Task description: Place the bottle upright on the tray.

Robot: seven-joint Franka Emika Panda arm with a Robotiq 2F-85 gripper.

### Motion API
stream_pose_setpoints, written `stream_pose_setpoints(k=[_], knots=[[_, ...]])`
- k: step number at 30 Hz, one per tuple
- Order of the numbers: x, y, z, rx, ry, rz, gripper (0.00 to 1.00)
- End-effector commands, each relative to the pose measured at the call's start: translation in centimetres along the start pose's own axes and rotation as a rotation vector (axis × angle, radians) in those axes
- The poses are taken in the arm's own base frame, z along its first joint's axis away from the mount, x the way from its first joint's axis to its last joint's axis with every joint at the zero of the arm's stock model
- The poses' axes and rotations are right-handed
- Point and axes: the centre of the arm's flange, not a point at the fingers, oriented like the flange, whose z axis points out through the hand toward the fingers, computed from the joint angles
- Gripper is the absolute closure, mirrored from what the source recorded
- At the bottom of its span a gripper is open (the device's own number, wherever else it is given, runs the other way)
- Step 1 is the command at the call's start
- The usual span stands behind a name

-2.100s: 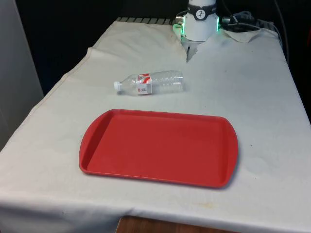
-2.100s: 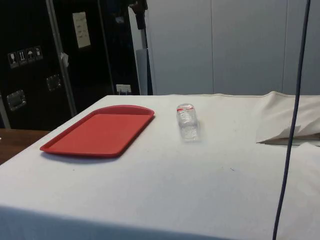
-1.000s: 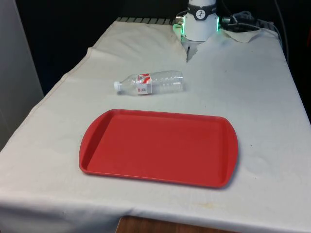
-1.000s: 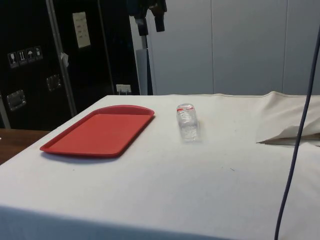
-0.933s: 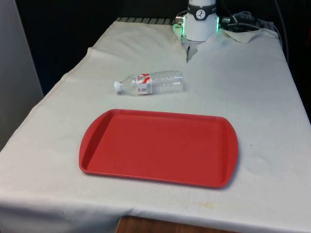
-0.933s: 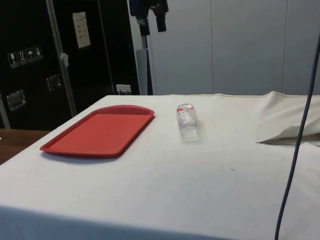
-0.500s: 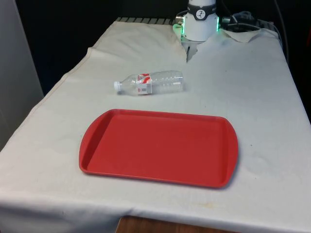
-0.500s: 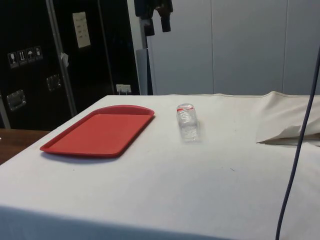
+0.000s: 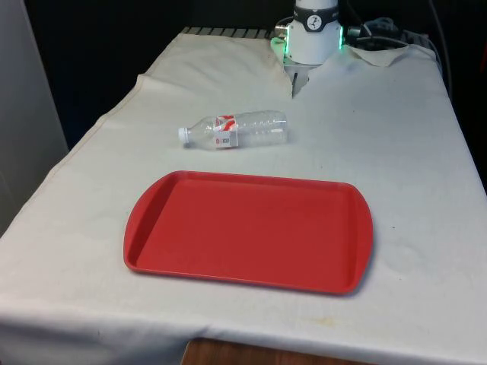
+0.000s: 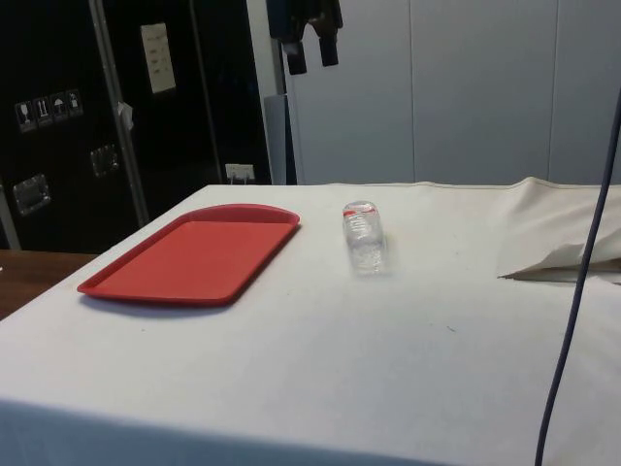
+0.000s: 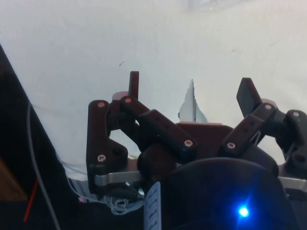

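The clear plastic bottle with a red label lies on its side on the white-clothed worktop, above the empty red plastic tray in the front view, while the black two-finger hand, at the side view's upper centre, hangs spread open and holds nothing, apparently to reach it.

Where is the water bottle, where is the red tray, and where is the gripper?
water bottle [image 9: 236,129], front view, on its red label.
red tray [image 9: 251,228], front view, on its bare floor.
gripper [image 10: 312,53], side view, between its two fingertips.

Gripper is hanging high above the table, fingers pointing down and standing apart, apparently holding nothing between them.
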Motion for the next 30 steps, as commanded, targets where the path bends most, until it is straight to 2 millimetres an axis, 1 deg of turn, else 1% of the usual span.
stream_pose_setpoints(k=[1,2,9,10,15,18,25,30], knots=[[0.0,0.1,0.0,0.0,0.0,0.002,0.0],[0.0,0.5,0.1,-0.005,0.01,0.008,0.0],[0.3,1.4,0.6,-0.008,0.007,0.024,0.0],[0.2,1.2,0.6,-0.003,-0.002,0.021,0.0],[0.5,2.2,1.0,-0.007,0.003,0.041,0.0],[0.4,2.2,1.0,-0.002,-0.007,0.04,0.0],[0.7,3.2,1.5,-0.009,-0.003,0.062,0.0],[0.7,3.5,1.7,-0.01,-0.005,0.069,0.0]])
